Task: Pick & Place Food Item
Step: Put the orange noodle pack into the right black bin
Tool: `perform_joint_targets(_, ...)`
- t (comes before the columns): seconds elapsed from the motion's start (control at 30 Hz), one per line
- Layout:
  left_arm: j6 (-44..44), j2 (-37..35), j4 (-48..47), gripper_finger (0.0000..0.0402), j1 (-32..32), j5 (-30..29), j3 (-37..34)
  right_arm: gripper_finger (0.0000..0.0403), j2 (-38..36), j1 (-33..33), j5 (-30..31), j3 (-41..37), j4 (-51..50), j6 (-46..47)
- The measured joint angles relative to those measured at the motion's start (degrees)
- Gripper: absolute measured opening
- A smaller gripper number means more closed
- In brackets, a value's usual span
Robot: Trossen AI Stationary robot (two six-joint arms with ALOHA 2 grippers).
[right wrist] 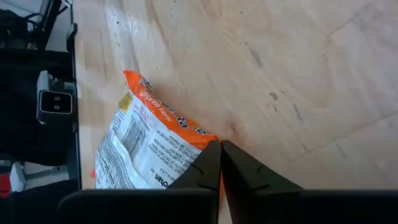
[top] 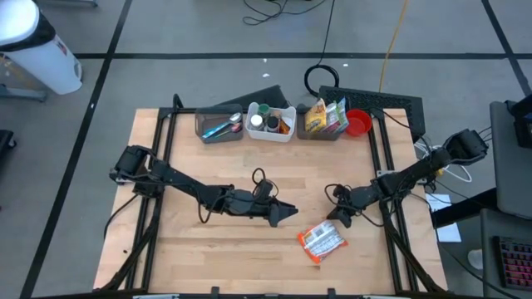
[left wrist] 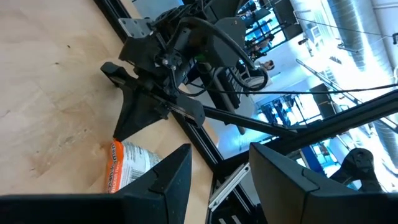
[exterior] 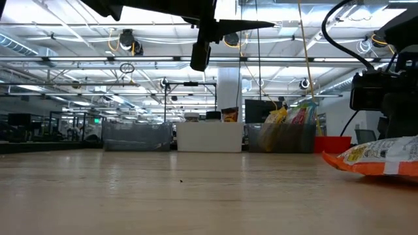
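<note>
An orange and white snack packet (top: 322,242) lies flat on the wooden table near its front right; it also shows in the low view (exterior: 379,156). My right gripper (top: 337,220) is just beyond the packet's far right corner. Its fingers are shut with the packet's corner pinched between them, slanting down at the packet's orange edge. My left gripper (top: 287,213) hovers above the table's middle, to the left of the packet. It is open (left wrist: 221,152) and holds nothing. My right gripper's shut fingertips (right wrist: 213,155) stand at the packet's orange edge (right wrist: 198,132), slanting down from the table's right. They touch the packet. The packet lies flat on the table.
Along the far edge stand a grey bin with utensils (top: 220,124), a white bin with jars (top: 272,121), a bin of snack bags (top: 324,119) and a red bowl (top: 357,123). Black frame rails (top: 391,216) run down both sides. Bare wood spreads across the front left.
</note>
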Motion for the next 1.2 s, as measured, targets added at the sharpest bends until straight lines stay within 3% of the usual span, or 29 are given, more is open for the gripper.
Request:
perform_joint_targets(0.37,-0.07,-0.02,-0.07,0.0168,0.0,0.13,-0.02,0.0,0.16,-3.08,-0.21,17.63,-19.4,-16.13)
perform_joint_targets(0.7,-0.18,-0.02,-0.33,0.0168,-0.17,1.12,-0.02,0.0,0.08,-7.66,-0.22,29.74,-23.9,-26.06)
perform_joint_targets(0.87,-0.29,-0.02,-0.46,0.0168,-0.17,3.89,-0.02,0.0,0.08,-8.99,-0.69,31.56,-26.62,-28.25)
perform_joint_targets(1.07,-0.27,-0.02,-0.46,0.0168,-0.2,4.5,-0.02,0.0,0.07,-10.63,-8.66,31.59,-29.63,-28.52)
perform_joint_targets(1.2,-0.27,-0.02,-0.47,0.0168,-0.17,4.5,-0.02,0.0019,-0.04,-11.31,-9.44,31.59,-31.96,-27.26)
